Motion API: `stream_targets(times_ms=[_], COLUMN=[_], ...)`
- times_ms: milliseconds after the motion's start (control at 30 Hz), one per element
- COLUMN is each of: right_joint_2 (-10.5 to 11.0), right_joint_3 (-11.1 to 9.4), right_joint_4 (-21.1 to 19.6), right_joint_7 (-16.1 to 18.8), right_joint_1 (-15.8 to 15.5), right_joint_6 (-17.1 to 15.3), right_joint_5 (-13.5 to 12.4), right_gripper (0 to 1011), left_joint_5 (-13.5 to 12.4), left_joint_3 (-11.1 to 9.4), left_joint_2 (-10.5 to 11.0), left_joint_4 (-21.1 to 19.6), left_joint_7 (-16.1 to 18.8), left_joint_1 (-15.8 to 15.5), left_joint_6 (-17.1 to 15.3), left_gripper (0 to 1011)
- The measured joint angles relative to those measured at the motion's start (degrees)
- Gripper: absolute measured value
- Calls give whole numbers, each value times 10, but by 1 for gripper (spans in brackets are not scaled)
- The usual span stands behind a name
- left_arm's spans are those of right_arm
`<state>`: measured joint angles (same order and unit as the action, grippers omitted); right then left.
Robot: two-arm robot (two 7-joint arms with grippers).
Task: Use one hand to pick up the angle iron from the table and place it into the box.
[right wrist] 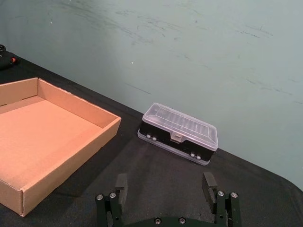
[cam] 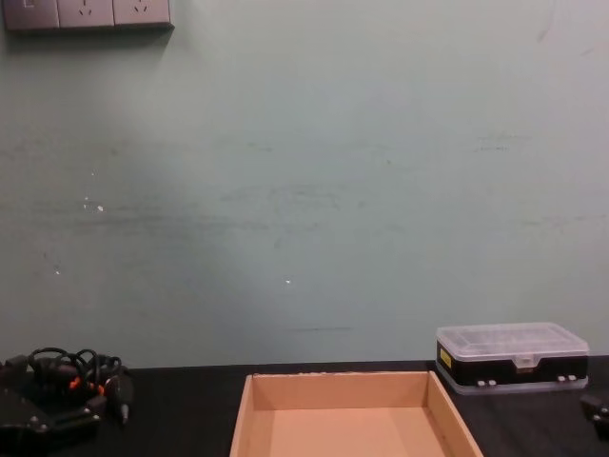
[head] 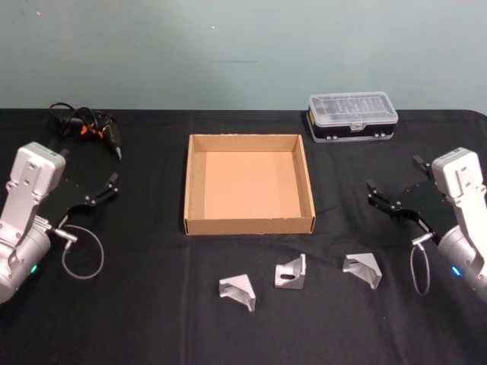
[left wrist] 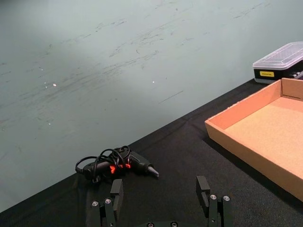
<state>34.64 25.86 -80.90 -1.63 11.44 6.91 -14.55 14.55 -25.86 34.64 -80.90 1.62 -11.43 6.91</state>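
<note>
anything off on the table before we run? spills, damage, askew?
Nothing stands out. The box sits square and empty, three angle irons lie apart before it, the plastic case is closed. Only the cord of the tool, far left, is tangled. The left gripper and right gripper hang at the sides, jaws open.

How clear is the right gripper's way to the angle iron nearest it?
Likely yes. The right gripper, open, hangs near the rightmost angle iron, which lies on bare table apart from the middle angle iron. Nothing stands between them. The left gripper idles far left.
</note>
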Motion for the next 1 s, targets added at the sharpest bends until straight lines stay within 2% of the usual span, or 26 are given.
stream_targets(times_ms=[1000], right_joint_2=[0], right_joint_3=[0], right_joint_4=[0], right_joint_7=[0], right_joint_1=[0], right_joint_6=[0], right_joint_5=[0], right_gripper=[1004], left_joint_5=[0], left_joint_3=[0], left_joint_2=[0], left_joint_4=[0], left_joint_7=[0], left_joint_1=[0], left_joint_6=[0], left_gripper=[1011])
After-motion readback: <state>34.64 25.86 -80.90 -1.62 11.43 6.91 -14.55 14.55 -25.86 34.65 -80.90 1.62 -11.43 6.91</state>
